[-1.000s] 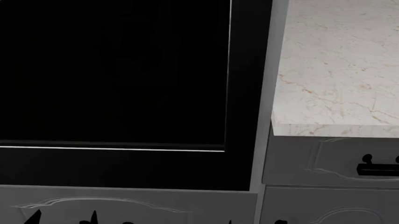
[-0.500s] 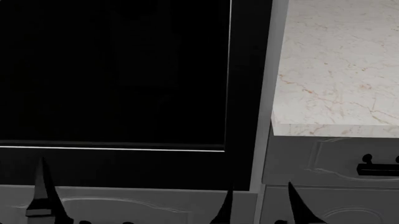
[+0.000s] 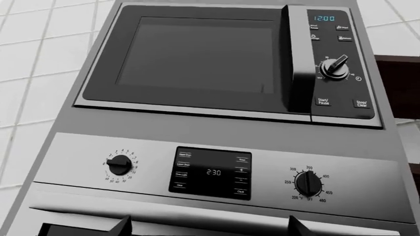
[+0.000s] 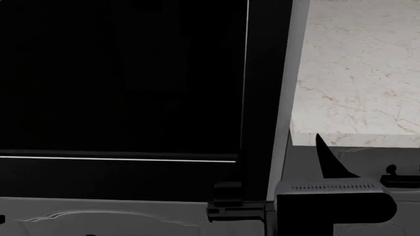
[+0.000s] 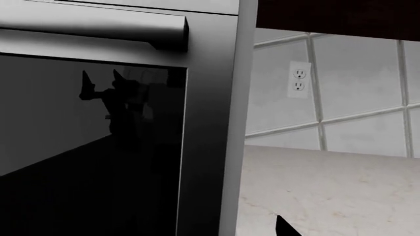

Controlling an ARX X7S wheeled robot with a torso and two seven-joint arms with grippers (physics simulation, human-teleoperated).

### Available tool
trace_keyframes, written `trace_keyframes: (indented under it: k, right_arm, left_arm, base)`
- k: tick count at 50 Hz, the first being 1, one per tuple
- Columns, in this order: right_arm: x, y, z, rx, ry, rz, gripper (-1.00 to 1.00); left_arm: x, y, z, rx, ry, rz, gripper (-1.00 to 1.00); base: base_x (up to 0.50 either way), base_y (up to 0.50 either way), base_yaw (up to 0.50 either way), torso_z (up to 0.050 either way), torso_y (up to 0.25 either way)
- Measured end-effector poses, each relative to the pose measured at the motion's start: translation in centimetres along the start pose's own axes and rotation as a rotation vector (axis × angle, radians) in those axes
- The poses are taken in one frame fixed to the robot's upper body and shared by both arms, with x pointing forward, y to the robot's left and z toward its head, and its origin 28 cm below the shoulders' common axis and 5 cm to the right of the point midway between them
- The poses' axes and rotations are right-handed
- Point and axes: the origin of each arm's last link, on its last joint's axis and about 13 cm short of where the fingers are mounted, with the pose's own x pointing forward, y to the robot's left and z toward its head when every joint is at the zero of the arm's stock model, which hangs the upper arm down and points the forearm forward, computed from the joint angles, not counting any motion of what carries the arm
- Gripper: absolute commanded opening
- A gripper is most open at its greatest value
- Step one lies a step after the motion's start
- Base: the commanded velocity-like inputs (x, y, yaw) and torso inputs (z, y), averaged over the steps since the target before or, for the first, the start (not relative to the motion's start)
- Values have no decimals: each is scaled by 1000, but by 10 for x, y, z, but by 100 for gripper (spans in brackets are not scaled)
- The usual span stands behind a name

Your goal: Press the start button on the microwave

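The microwave (image 3: 196, 59) shows in the left wrist view: dark door, and a control strip with a clock, a dial and a Start/Pause button (image 3: 323, 102) beside a Stop/Clear button (image 3: 361, 103). My left gripper (image 3: 210, 227) is open and empty, well short of it, with both fingertips (image 3: 121, 226) just showing over the oven handle. My right gripper (image 5: 203, 230) is beside the oven's dark door (image 4: 118, 78). One fingertip (image 4: 326, 157) shows in the head view; the other is lost against the black. It holds nothing.
Under the microwave is an oven control panel (image 3: 210, 172) with two knobs and a display. A marble counter (image 4: 354, 73) lies right of the oven, with grey drawers (image 4: 131, 216) below. A wall socket (image 5: 298, 79) sits on the tiled wall.
My right gripper has risen into the head view's lower right, its wrist body now showing. The left fingers have left the head view.
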Motion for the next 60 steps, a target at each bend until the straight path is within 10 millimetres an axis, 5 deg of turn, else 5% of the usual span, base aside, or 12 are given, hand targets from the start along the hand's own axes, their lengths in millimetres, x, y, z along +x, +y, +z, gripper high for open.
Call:
trace_keyframes:
  k: [52,60]
  right_arm:
    - [-6,-1,7,57,-47,13,100]
    - [-9,1,31,20,-114,11,100]
  left_arm:
    - [1,-3,5,-17,-32,-3,100]
    - [1,-3,5,-20,-32,-3,100]
  base:
    - [221,0,0,0,0]
    - [0,0,0,0,0]
